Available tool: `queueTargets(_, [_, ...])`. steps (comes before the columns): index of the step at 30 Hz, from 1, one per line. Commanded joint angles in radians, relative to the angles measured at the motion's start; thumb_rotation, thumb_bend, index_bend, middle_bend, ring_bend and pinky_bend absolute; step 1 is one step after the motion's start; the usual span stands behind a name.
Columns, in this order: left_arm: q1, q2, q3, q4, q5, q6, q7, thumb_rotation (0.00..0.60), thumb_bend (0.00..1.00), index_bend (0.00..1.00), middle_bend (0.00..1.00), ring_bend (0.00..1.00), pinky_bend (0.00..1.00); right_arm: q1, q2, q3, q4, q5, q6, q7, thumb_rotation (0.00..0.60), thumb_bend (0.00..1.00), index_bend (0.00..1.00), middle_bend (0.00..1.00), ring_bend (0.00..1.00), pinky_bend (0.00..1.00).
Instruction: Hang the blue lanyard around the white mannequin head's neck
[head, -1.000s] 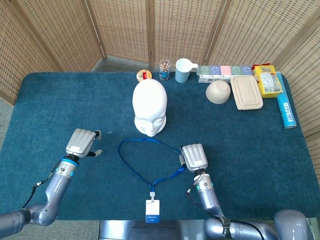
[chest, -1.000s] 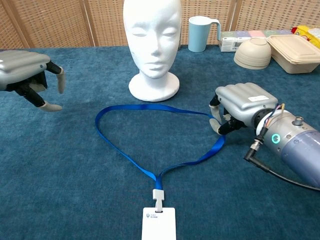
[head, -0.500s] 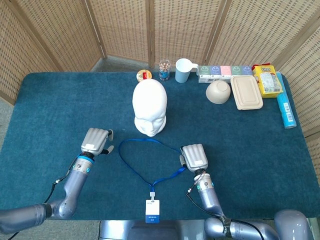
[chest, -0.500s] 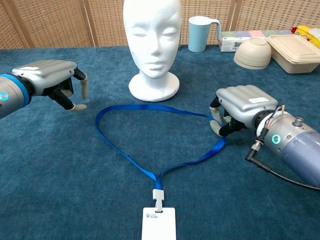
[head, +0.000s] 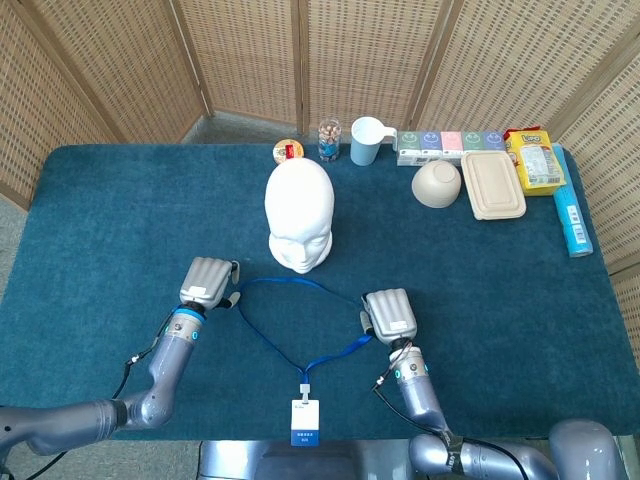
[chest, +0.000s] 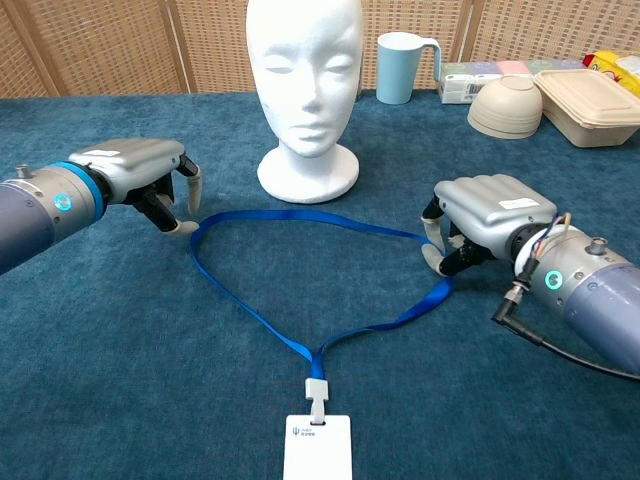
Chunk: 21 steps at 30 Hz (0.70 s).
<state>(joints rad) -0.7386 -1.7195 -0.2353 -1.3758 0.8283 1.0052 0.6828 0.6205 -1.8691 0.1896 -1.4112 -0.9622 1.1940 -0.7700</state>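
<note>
The white mannequin head (head: 299, 215) (chest: 305, 80) stands upright mid-table. In front of it the blue lanyard (head: 300, 286) (chest: 300, 215) lies flat as an open loop, with its white badge (head: 305, 422) (chest: 317, 447) nearest me. My right hand (head: 388, 315) (chest: 480, 215) rests at the loop's right bend, fingers curled down, and the strap runs in between thumb and fingers. At the loop's left corner is my left hand (head: 208, 282) (chest: 140, 180), its fingertips (chest: 181, 227) just beside the strap, thumb apart, holding nothing.
Along the far edge stand a small tin (head: 288, 151), a jar (head: 329, 140), a pale blue mug (head: 366, 140) (chest: 400, 66), a row of boxes (head: 450, 144), a bowl (head: 437, 184) (chest: 506, 105), a lidded tray (head: 494, 185), a yellow packet (head: 537, 160) and a blue tube (head: 571, 222).
My left hand has moved a short way to the right, from well clear of the lanyard to the loop's left corner. The right hand and the lanyard have stayed put.
</note>
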Motion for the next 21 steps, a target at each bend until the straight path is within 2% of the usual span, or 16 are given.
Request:
queueTargets(1, [-0.011, -0.010, -0.008, 0.006, -0.013, -0.003, -0.002, 0.469, 0.31, 0.51, 1.00, 1.00, 1.00, -0.001, 0.001, 0.000, 0.000, 0.002, -0.003, 0.003, 0.535, 0.58, 0.70, 1.00, 1.00, 1.00])
queueTargets(21, [-0.054, -0.056, -0.016, 0.049, -0.067, 0.019, -0.003, 0.467, 0.31, 0.51, 1.00, 1.00, 1.00, -0.002, 0.009, -0.001, -0.001, 0.013, -0.017, 0.016, 0.533, 0.58, 0.70, 1.00, 1.00, 1.00])
